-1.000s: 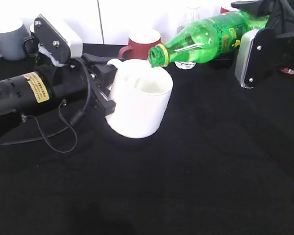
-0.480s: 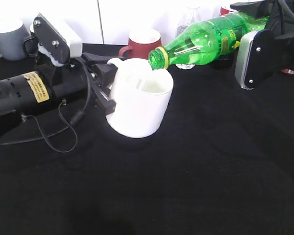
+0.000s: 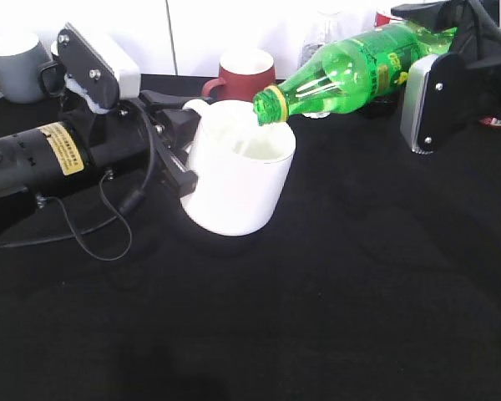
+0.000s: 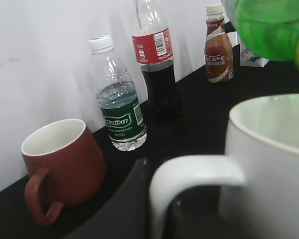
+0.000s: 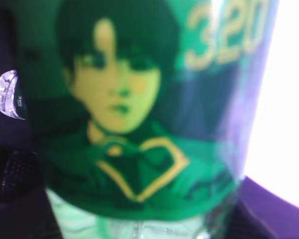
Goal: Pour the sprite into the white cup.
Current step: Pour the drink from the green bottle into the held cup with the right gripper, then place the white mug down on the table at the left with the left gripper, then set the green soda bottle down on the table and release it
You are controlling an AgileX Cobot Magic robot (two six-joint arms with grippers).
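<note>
- Green translucent plastic, the sprite lies nearly level in the air, its neck tipped down to the left and its open mouth over the rim of the white cup.
- Right gripper is clamped on the bottle's label end at upper right; the right wrist view is filled by the green-yellow label at close range.
- White cup hangs tilted in the air left of centre, its loop handle toward the left arm.
- Left gripper has its dark fingers on either side of that handle; they are shut on it and hold the cup up.
- Table is covered with plain black cloth, matte, with a thin black cable hanging looped from the left arm above it.
- Along the back edge stand a reddish-brown mug, a small clear water bottle, a dark cola bottle and a small brown coffee bottle.
- Grey mug stands at far left.
- White wall closes the scene directly behind the table.
</note>
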